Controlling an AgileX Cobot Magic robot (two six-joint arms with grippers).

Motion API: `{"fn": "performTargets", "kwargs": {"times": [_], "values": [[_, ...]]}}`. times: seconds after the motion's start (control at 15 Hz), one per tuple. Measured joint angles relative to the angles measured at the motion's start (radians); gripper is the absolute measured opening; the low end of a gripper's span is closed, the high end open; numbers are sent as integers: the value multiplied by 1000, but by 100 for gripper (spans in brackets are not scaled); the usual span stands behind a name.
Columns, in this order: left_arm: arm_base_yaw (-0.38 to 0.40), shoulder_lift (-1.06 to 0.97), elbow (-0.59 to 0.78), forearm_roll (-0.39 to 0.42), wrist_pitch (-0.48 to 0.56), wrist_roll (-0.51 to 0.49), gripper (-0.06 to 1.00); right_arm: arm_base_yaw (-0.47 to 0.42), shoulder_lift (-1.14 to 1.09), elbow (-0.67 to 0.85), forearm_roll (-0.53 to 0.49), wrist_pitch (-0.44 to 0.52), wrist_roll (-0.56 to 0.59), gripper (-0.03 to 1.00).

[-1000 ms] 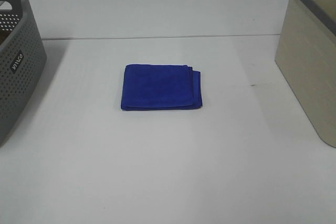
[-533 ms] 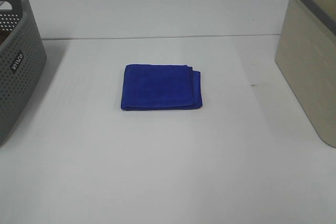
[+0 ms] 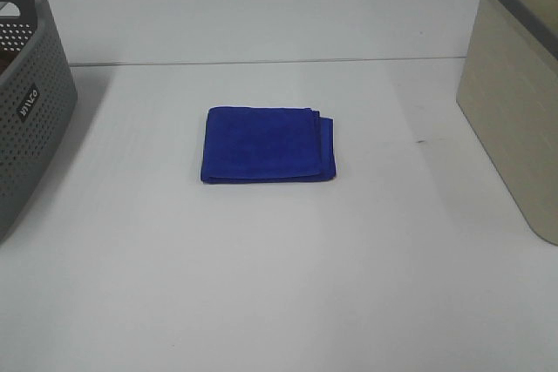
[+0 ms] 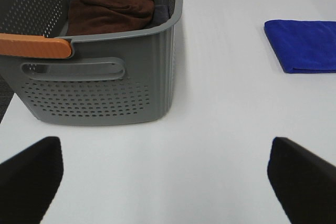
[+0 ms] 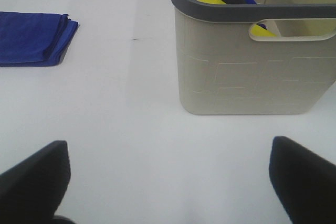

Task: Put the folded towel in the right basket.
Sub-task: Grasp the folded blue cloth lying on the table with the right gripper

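Note:
A folded blue towel [image 3: 267, 145] lies flat on the white table at the middle of the exterior view; it also shows in the left wrist view [image 4: 304, 44] and the right wrist view [image 5: 32, 38]. The beige right basket [image 3: 516, 93] with a grey rim stands at the right edge; in the right wrist view [image 5: 252, 66] it holds blue and yellow cloth. My left gripper [image 4: 168, 182] is open and empty, back near the grey basket. My right gripper [image 5: 168, 182] is open and empty, in front of the beige basket. Neither arm shows in the exterior view.
A grey perforated basket [image 3: 26, 102] stands at the left edge; in the left wrist view [image 4: 100, 77] it holds brown cloth and has an orange handle [image 4: 34, 45]. A seam [image 3: 261, 62] crosses the table behind the towel.

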Motion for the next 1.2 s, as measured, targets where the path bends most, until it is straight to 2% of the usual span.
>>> {"fn": "performTargets", "kwargs": {"times": [1.07, 1.2], "values": [[0, 0, 0, 0, 0, 0, 99, 0, 0, 0, 0, 0, 0, 98], [0, 0, 0, 0, 0, 0, 99, 0, 57, -32, 0, 13, 0, 98]]}}
